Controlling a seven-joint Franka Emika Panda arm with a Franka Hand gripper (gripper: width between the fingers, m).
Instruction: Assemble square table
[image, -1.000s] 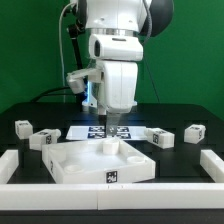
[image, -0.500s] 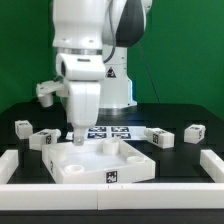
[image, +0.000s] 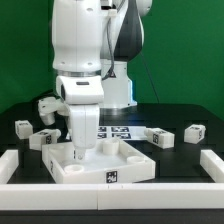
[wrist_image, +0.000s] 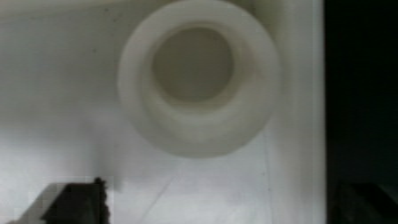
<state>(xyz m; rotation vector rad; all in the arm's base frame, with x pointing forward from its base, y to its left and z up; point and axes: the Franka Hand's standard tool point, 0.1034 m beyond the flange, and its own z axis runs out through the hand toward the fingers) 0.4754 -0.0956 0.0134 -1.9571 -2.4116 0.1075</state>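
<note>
Exterior view: the square top (image: 140, 164) is laid rim-up, with the gripper (image: 78, 152) set low at the middle of its far side; the fingers' spread cannot be told. A leg (image: 42, 139) is seen at nine o'clock, a second leg (image: 160, 137) at three.

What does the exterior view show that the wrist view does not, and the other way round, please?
Only the exterior view: the white robot arm, loose short white tagged legs, the marker board and the long low white rail. Only the wrist view: the hollow of one round raised white socket, close up. Both: the large flat white square plastic table top.
</note>
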